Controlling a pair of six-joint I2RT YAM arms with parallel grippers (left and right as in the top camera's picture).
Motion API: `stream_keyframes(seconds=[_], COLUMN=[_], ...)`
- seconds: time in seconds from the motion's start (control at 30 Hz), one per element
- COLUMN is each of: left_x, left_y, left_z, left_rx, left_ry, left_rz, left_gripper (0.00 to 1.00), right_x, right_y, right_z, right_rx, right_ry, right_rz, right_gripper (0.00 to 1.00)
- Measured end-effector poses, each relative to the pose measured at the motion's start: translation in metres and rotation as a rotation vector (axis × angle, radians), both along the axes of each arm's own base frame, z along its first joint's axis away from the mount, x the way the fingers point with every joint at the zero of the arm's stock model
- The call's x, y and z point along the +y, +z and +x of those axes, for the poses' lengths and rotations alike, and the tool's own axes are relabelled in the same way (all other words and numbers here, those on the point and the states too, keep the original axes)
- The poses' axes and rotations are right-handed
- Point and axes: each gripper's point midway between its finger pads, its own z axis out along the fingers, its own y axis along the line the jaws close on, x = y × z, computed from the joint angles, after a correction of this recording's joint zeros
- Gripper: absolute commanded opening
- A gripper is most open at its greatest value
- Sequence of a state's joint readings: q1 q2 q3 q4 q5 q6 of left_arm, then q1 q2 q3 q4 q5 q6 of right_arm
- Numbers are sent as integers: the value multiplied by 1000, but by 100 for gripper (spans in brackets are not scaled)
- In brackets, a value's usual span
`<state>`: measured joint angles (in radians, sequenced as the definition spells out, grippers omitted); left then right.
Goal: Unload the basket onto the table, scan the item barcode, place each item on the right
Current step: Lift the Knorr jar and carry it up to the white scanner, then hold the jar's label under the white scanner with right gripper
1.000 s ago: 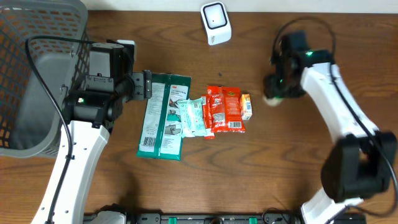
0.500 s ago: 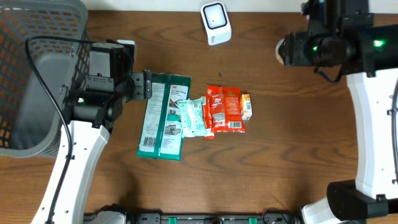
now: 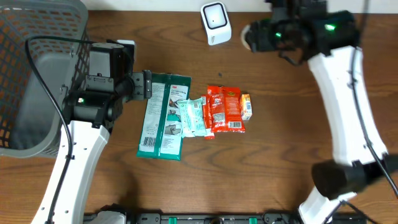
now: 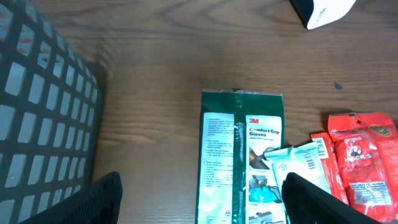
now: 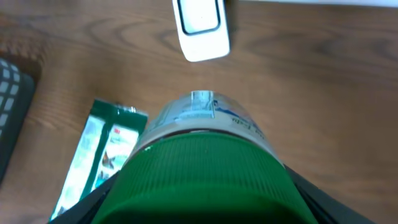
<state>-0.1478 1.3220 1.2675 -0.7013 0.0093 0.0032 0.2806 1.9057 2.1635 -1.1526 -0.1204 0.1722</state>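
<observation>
Item, as I see it: jar (image 5: pixel 202 124), green lid toward my camera, clamped in the right gripper (image 3: pixel 256 37), its far end facing the white scanner (image 5: pixel 200 28) just beyond. Left gripper (image 4: pixel 211 205): spread wide, empty, green packet (image 4: pixel 239 155) just ahead.

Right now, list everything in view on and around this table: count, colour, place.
scanner: 1, white, far edge, centre
basket: 1, grey mesh, far left
flat package: 1, dark green, centre-left
small packet: 1, teal-white, overlapping the flat package's right side
red packets: at least 2, red, centre
small box: 1, yellow-orange, right end of the row
jar: 1, clear with green lid, held near the scanner
table: 1, brown wood
left claw: 1, black, open, at the flat package
right claw: 1, black, closed on the jar
</observation>
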Motion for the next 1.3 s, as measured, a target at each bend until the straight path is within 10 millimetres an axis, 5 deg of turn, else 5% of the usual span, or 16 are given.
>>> stream_keyframes(seconds=[0.43,0.7,0.93,1.3], left_x=[0,0,0,0], left_y=[0,0,0,0], left_z=[0,0,0,0], left_rx=[0,0,0,0], left_ry=[0,0,0,0], left_rz=[0,0,0,0], left_gripper=[82,82,83,82], right_x=[50,84,94,92], right_y=[-67,-107,-95,-63], right_z=[122,175,203,215], right_rx=[-211,-364,-540,-644], right_ry=[23,47,45,-39], right_rz=[66,119,176,292], right_gripper=[26,15,16,14])
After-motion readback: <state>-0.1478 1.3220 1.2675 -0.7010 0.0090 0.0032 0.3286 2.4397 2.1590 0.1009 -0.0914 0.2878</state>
